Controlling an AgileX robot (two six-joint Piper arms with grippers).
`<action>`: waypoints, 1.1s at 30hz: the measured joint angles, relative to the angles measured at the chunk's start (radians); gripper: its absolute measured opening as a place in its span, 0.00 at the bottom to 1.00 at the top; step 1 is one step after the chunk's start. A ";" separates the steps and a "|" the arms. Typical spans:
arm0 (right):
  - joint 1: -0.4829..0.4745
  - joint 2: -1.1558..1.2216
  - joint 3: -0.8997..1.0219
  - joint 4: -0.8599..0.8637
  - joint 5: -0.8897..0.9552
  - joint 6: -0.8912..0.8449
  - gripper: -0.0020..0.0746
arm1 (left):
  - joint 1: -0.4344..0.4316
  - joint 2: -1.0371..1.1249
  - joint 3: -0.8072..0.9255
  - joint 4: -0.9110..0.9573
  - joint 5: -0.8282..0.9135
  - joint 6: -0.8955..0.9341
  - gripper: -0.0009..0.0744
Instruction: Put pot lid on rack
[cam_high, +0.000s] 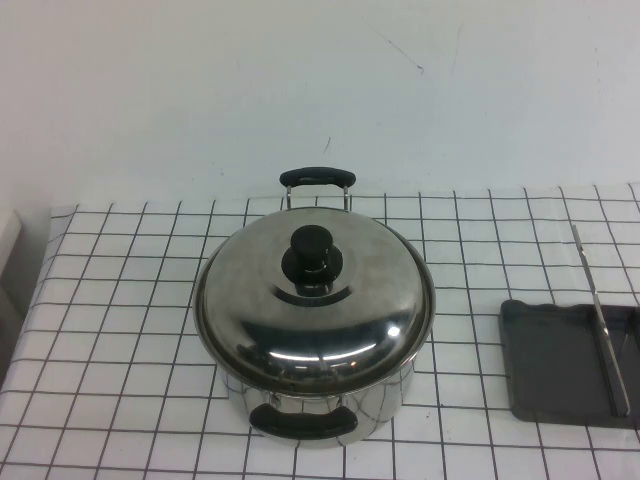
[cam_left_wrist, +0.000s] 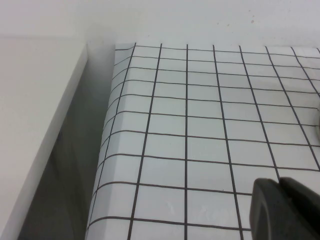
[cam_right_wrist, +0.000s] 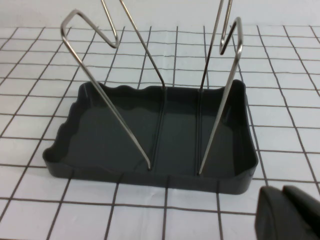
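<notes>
- Pot lid (cam_high: 315, 300): domed, shiny steel, black knob (cam_high: 311, 255) at its centre; seated on the steel pot (cam_high: 330, 405) at the centre of the high view.
- Pot: two black handles, one at the far side (cam_high: 317, 178), one at the near side (cam_high: 303, 420).
- Rack (cam_high: 560, 365): dark grey tray with raised wavy rim, at the right edge of the high view, well apart from the pot; thin wire frame (cam_right_wrist: 220, 100) stands upright in it.
- Table cover (cam_high: 120, 330): white with a black grid.
- Left gripper (cam_left_wrist: 287, 210): lower right of its wrist view, over bare grid near the table's edge; its pincer is together, holding nothing.
- Right gripper (cam_right_wrist: 290, 212): lower right of its wrist view, near the rack; pincer likewise together, holding nothing.
</notes>
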 joint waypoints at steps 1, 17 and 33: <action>0.000 0.000 0.000 0.000 0.000 0.000 0.02 | 0.000 0.000 0.000 0.000 0.000 0.000 0.01; 0.000 0.000 0.000 0.000 0.000 0.000 0.02 | 0.000 0.000 0.000 0.000 -0.004 0.000 0.01; 0.000 0.000 0.000 0.000 0.000 0.000 0.02 | 0.000 0.000 0.002 0.000 -0.053 0.000 0.01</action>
